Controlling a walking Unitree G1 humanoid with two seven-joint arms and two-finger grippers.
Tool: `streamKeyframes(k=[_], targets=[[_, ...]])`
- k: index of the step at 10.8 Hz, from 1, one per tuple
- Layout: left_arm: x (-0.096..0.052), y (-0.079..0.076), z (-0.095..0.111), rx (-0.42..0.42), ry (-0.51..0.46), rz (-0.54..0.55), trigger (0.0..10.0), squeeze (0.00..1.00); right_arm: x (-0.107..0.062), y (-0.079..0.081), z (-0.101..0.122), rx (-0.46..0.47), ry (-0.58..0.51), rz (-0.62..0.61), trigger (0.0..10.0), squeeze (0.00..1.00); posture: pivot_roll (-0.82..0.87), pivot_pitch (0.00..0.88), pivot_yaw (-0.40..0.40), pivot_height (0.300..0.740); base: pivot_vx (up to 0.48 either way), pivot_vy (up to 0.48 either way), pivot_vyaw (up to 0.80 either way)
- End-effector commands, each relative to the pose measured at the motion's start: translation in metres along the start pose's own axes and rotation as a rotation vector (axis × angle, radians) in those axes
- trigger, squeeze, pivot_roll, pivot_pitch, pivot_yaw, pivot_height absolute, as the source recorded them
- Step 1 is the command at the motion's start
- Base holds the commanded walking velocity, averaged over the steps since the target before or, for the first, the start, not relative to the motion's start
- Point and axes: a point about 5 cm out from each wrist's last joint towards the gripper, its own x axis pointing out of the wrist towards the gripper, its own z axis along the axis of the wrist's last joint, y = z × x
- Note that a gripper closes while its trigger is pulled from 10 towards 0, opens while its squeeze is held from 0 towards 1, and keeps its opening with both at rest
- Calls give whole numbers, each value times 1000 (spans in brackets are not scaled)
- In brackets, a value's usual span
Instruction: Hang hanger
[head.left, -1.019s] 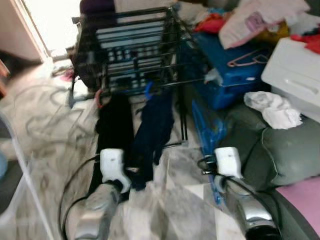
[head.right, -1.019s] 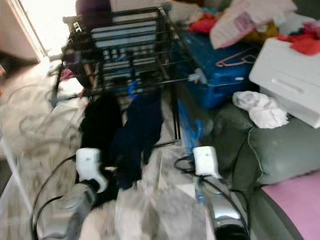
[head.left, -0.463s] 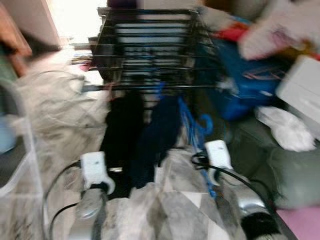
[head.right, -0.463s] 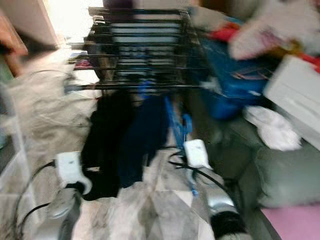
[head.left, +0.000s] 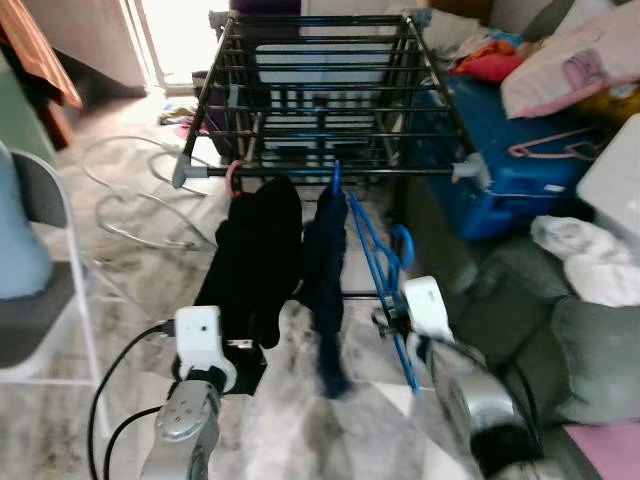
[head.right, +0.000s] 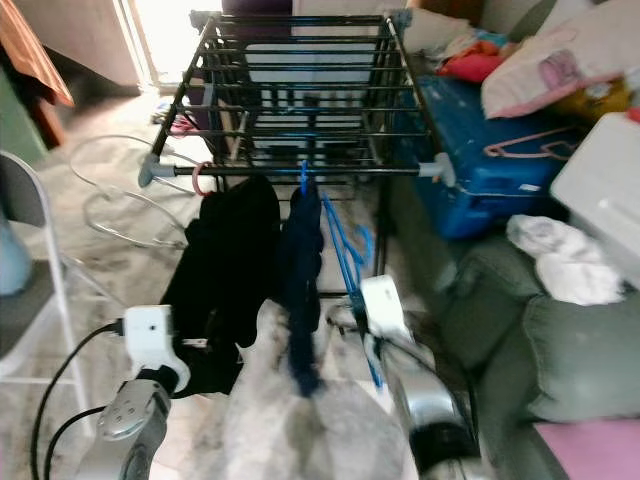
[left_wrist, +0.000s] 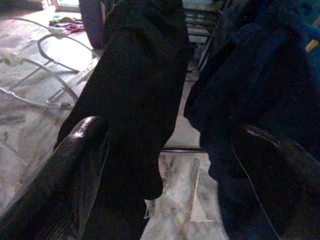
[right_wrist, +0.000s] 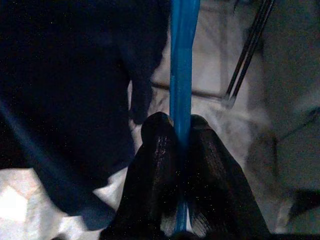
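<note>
While the right gripper (right_wrist: 181, 131) pinches a blue hanger (head.left: 375, 245) bar below the drying rack (head.left: 330, 90), beside hung dark garments (head.left: 325, 255), the item reads light, thin, stiff, likely slippery plastic, best held mid-bar; left gripper (left_wrist: 165, 155) spread, empty.

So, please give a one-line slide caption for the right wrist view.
Right hand shut on the blue hanger, beside a dark navy garment.
</note>
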Motion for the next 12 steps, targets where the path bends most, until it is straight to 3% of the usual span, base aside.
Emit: streamKeyframes(k=[1,5,12], targets=[[4,-3,1,15,8,-36,10000,0,-1,-3,3,22,-26,-26,10000,0,-64,0,56,740,0,0,0],[14,-8,6,17,2,-93,10000,0,-6,-15,-1,38,-27,-77,10000,0,-98,0,86,740,0,0,-200],[10,-12,-1,-20,18,-114,10000,0,-6,-17,0,19,-29,-69,10000,0,-102,0,80,740,349,0,0]])
